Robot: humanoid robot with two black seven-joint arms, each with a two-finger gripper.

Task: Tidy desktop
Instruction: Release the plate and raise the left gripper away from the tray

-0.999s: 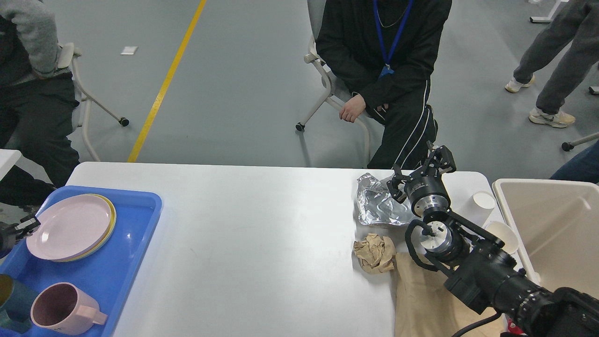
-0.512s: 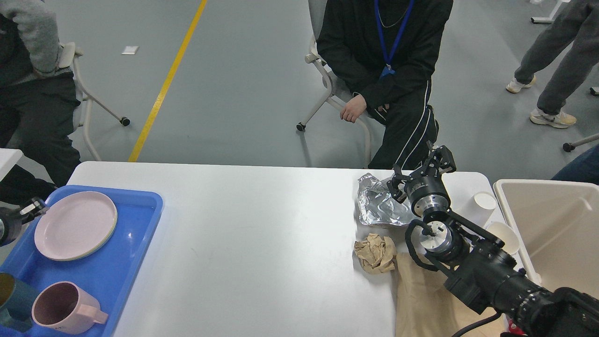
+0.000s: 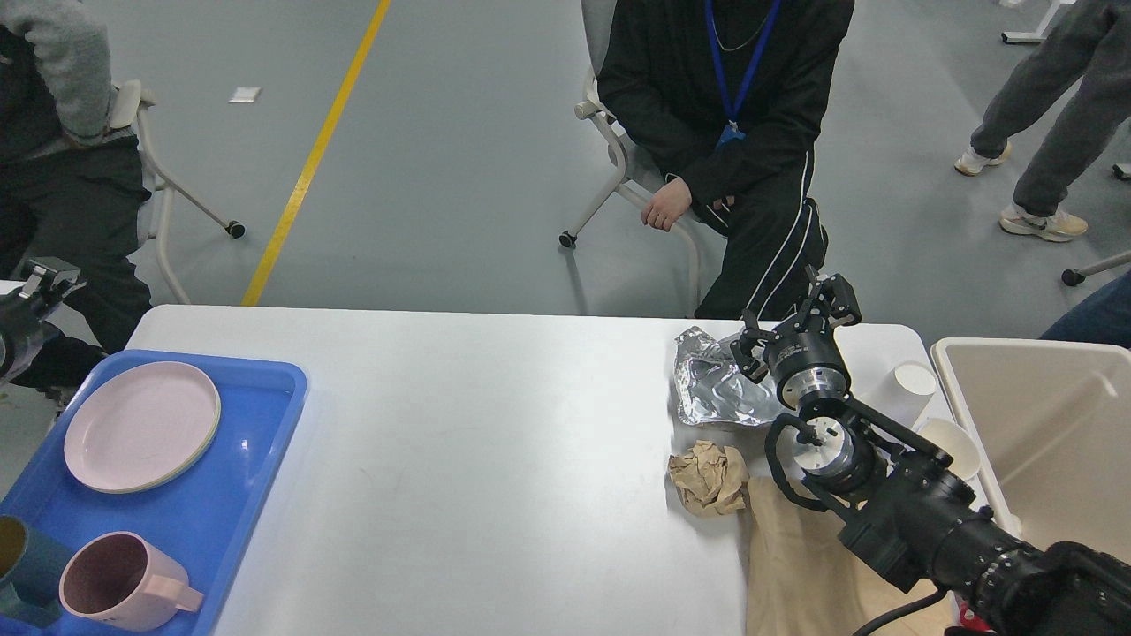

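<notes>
On the white desktop (image 3: 495, 459), which fills the lower middle of the head view, clutter sits at both ends. At the left end a blue tray (image 3: 256, 468) holds a pink plate (image 3: 141, 426) stacked on a yellowish one, a pink mug (image 3: 119, 581) with its handle pointing right, and a dark teal cup (image 3: 22, 565) cut off by the frame edge.

Toward the right end lie a crumpled sheet of foil (image 3: 716, 389), a crumpled ball of brown paper (image 3: 709, 477) just in front of it, and a flat brown paper bag (image 3: 795, 565) touching the ball's right side. 2 white paper cups stand near the right edge: the farther cup (image 3: 910, 382) and the nearer cup (image 3: 952, 443). Beside that edge stands a beige bin (image 3: 1043, 442).

The right gripper (image 3: 795, 322) hangs above the foil's far right corner, its 2 fingers spread apart with nothing between them. The left gripper (image 3: 40, 281) shows at the left frame edge, beyond the tray and off the table; it is too small and dark to tell whether its jaws are apart or together.

A seated person in black (image 3: 724, 132) faces the table's far side.
</notes>
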